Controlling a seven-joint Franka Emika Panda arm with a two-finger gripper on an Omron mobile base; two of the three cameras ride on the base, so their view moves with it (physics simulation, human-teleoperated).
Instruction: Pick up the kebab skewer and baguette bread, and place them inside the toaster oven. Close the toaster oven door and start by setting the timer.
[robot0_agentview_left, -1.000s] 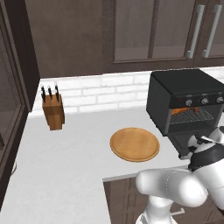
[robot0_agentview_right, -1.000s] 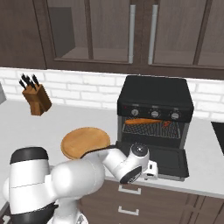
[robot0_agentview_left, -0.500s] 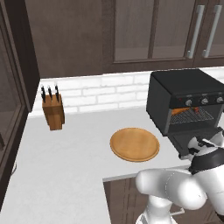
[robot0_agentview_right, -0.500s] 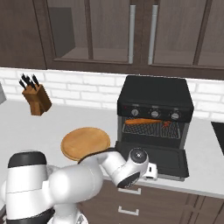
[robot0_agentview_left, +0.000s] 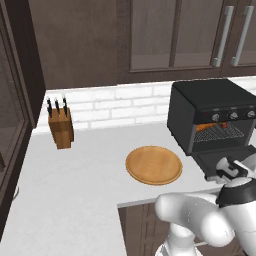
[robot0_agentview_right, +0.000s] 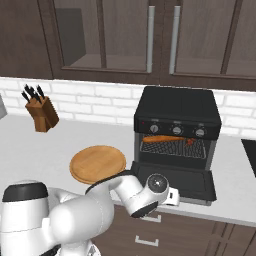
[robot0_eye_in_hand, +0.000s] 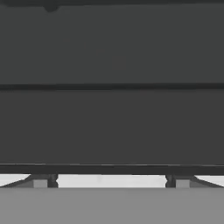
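Note:
The black toaster oven (robot0_agentview_left: 212, 107) (robot0_agentview_right: 177, 112) stands on the counter at the right. Its door (robot0_agentview_left: 222, 155) (robot0_agentview_right: 175, 177) hangs open, lying flat in front of it. On the wire rack inside lies the orange-brown baguette bread (robot0_agentview_right: 160, 139) (robot0_agentview_left: 205, 127), and the dark red tip of the kebab skewer (robot0_agentview_right: 190, 141) sits to its right. My gripper (robot0_agentview_right: 171, 196) (robot0_agentview_left: 226, 169) is low at the door's front edge, open and holding nothing. In the hand view a dark flat panel (robot0_eye_in_hand: 112, 122) is very close, with my fingertips (robot0_eye_in_hand: 41, 181) spread wide at the bottom.
A round wooden plate (robot0_agentview_left: 153, 165) (robot0_agentview_right: 97, 163) lies bare on the counter left of the oven. A knife block (robot0_agentview_left: 61, 130) (robot0_agentview_right: 42, 112) stands at the back left by the brick wall. Dark wall cabinets (robot0_agentview_right: 150, 35) hang above. Silver-black knobs (robot0_agentview_right: 175, 130) line the oven's front.
My hand has sunk slightly toward the front edge of the open door. The jaws stay wide open. Nothing else has moved.

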